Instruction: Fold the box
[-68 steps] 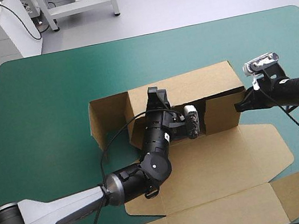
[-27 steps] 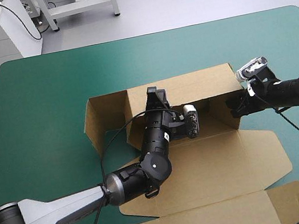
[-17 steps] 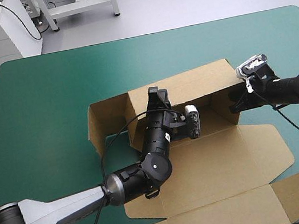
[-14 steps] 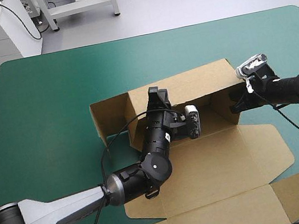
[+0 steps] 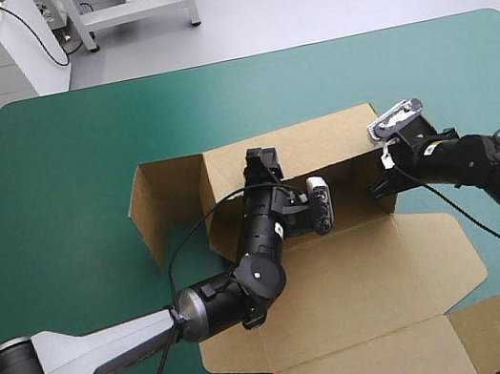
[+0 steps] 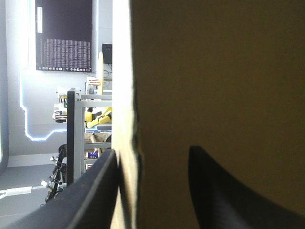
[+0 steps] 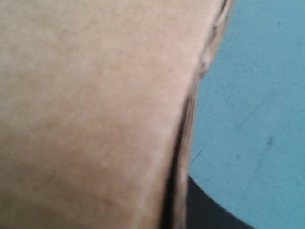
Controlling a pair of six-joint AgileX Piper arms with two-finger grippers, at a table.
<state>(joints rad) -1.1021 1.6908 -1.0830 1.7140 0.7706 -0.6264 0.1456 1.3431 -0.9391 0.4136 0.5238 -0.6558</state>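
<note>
Brown box (image 5: 343, 277), half raised, sits mid-counter (image 5: 60, 153).
Its far wall stands and its lid lies flat toward the near edge. The left jaws straddle the far wall's top edge, the right jaws nip the right end wall, nearly closed on board.
</note>
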